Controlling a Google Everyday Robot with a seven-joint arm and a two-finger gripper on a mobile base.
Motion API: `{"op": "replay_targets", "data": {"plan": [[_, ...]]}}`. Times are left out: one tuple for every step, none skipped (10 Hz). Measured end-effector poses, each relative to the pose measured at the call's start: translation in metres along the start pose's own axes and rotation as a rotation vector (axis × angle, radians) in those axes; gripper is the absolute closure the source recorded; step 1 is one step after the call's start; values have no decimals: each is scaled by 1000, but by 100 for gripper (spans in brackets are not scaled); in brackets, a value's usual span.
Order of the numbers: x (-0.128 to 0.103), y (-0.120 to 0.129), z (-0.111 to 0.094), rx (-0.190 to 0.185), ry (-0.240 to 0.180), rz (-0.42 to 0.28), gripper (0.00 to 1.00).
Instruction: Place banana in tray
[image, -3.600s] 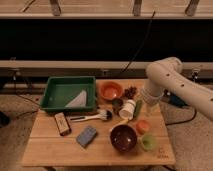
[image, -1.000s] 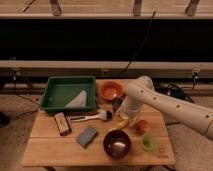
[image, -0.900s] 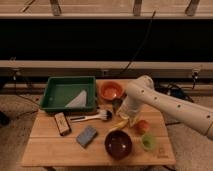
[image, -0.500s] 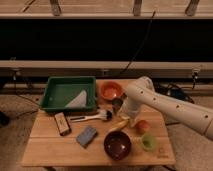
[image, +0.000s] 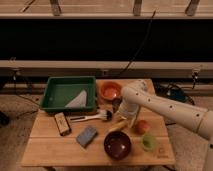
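The banana (image: 118, 125), small and pale yellow, lies on the wooden table just above the maroon bowl (image: 117, 145). My gripper (image: 123, 118) is low over the table at the end of the white arm (image: 160, 106), right at the banana's upper end; whether it touches the banana cannot be told. The dark-green tray (image: 49, 96) stands at the table's back left, well left of the gripper. It holds a white sheet (image: 78, 100).
An orange bowl (image: 110, 90) stands behind the gripper. A white-handled brush (image: 91, 117) lies to its left. A blue sponge (image: 86, 135) and a tan bar with dark edges (image: 62, 123) lie front left. A small orange object (image: 142, 126) and a green cup (image: 148, 142) sit at the right.
The arm has come down from a raised pose at the right and reached left to the banana. Over the last second it has barely moved.
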Motion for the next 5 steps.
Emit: {"op": "replay_targets", "data": {"plan": [[0, -2, 3, -6, 0, -1, 37], [-1, -4, 6, -16, 1, -3, 37], [0, -4, 10, -28, 3, -2, 37], [0, -3, 13, -39, 6, -1, 38], [1, -1, 15, -49, 7, 2, 46]]}}
